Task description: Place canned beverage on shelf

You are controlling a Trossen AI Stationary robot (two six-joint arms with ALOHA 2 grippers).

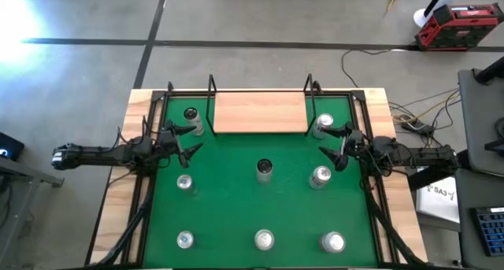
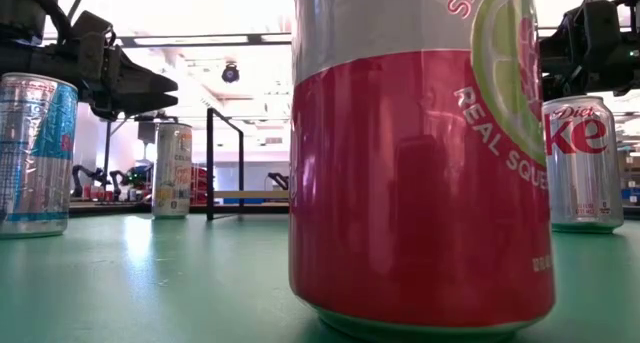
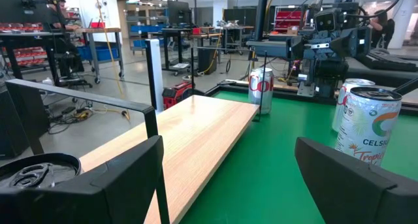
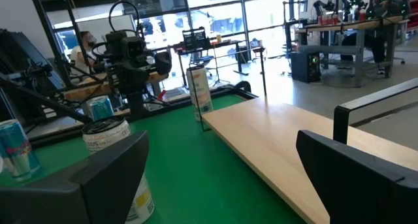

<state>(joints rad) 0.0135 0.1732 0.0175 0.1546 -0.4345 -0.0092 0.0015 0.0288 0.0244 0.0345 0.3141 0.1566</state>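
The green table (image 1: pixel 236 183) is seen from above, with the shelf (image 1: pixel 260 112) set at 12 o'clock on it; its wooden board is bare, so no can has yet been placed there, and the task is judged to be at its start.

Eight cans are counted on the mat, all upright and well apart, an arrangement that appears meant to give the fingers room around each. One can (image 1: pixel 191 119) stands just beside the shelf's end at 10 o'clock, another (image 1: pixel 323 125) beside the opposite end at 2 o'clock. A dark-topped can (image 1: pixel 264 169) stands at the centre. The rest are spaced from 3 through 6 to 9 o'clock.

The left gripper (image 1: pixel 187 140) is held at 9 o'clock, fingers spread apart and gripping nothing, just short of the 10 o'clock can. The right gripper (image 1: pixel 337 146) is held at 3 o'clock, likewise spread wide and empty, near the 2 o'clock can. Each appears poised to take its nearest can.
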